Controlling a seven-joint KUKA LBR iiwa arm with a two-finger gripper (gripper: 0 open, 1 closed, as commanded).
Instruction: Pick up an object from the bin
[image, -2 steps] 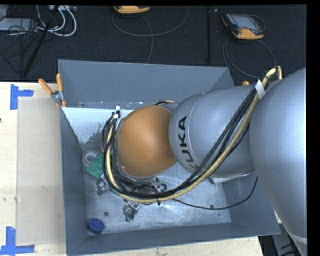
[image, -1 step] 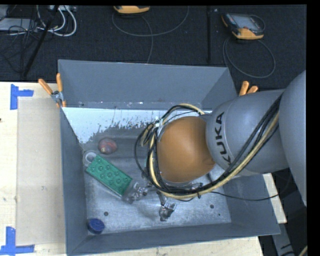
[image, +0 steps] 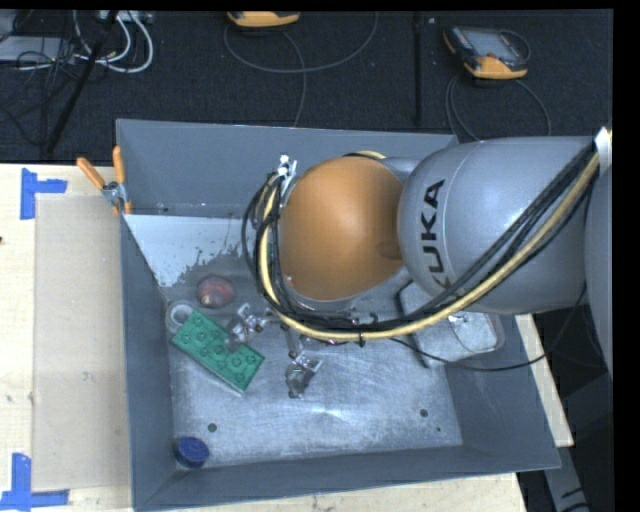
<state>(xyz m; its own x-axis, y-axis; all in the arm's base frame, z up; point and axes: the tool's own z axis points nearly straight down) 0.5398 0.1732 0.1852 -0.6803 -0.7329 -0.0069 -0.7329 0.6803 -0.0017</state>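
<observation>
Tool (image: 300, 374), state unclear, beside green studded plate (image: 217, 350); reddish ball (image: 214, 291) and blue cap (image: 190, 452) farther off, orange wrist cover (image: 335, 230) overhead.

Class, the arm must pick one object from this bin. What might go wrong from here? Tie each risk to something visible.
1. The gripper is open beside the green studded flat brick, one finger near its edge; closing could shove the brick, not grip it.
2. The brick lies flat on the grey metal bin floor, so fingers may slip over it.
3. A reddish round object and a pale ring lie close by; a shoved brick might knock them.
</observation>
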